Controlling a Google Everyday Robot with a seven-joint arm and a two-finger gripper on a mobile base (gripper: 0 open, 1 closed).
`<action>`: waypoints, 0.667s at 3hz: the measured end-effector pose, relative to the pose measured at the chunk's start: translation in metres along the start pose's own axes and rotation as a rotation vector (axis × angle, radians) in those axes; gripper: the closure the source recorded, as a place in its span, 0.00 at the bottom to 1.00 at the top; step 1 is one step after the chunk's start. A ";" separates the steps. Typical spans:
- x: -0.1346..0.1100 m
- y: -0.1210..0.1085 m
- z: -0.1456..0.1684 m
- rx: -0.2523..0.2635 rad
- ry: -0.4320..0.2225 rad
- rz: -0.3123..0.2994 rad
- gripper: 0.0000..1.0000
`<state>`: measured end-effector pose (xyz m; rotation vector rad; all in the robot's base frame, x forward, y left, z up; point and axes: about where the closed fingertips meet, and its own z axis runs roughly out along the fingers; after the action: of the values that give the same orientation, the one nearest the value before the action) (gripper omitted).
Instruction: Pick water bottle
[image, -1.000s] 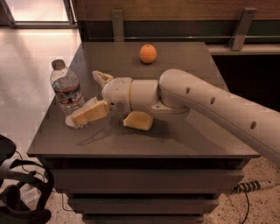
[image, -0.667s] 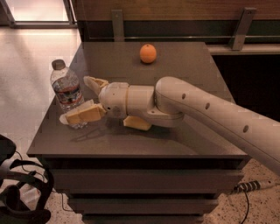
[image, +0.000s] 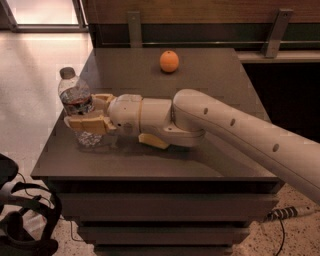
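Note:
The water bottle (image: 75, 95), clear and ribbed with a grey-white cap and a dark label band, stands upright near the left edge of the dark table (image: 210, 80). My gripper (image: 90, 111) reaches in from the right at the bottle's mid-height. One tan finger (image: 85, 123) crosses in front of the bottle and the other finger (image: 102, 98) lies behind it. Both are still closing in on its sides, so the gripper is not yet shut on the bottle. The bottle's base rests on the table.
An orange (image: 169, 61) sits at the back middle of the table. A pale yellow object (image: 152, 141) lies on the table under my wrist. Black gear (image: 22, 220) lies on the floor at the lower left. A wooden wall with metal brackets runs behind the table.
My gripper has moved left across the table until its fingers came around the bottle, and the fingers have drawn closer together. The bottle and orange have not moved.

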<state>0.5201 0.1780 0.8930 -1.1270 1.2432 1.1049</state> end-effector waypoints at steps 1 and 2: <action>-0.001 0.001 0.001 -0.003 0.000 -0.001 0.93; -0.001 0.002 0.002 -0.005 -0.001 -0.001 1.00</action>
<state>0.5183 0.1807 0.8940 -1.1313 1.2394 1.1080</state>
